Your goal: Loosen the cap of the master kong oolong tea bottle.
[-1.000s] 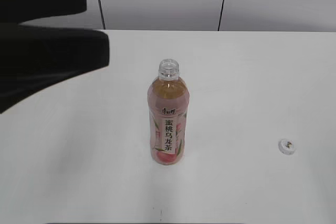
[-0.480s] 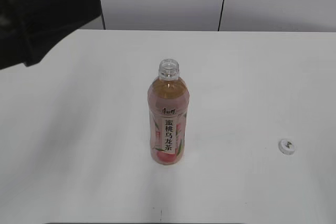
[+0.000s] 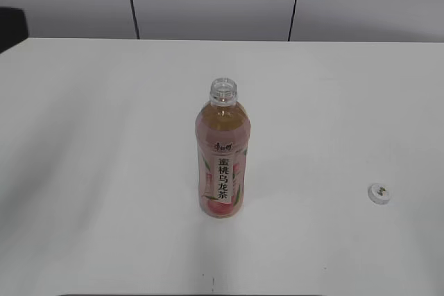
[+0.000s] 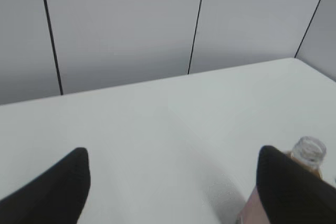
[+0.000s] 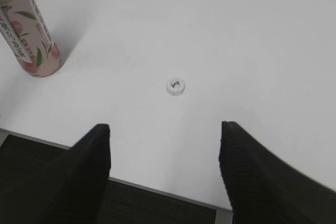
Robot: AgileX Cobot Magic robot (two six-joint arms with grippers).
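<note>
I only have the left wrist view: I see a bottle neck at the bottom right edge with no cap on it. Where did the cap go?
Observer: The cap lies on the table, well to the right of the bottle, apart from it.
Operator: Is the bottle upright? I only see its mouth.
Observer: Yes, it stands upright on its base, label facing the exterior camera.
Operator: Is the right hand holding anything?
Observer: No. The right hand is open and empty at the table's near edge, with the cap lying on the table beyond its fingertips.
Operator: Is the cap top up?
Observer: The side with the small grey mark faces up.
</note>
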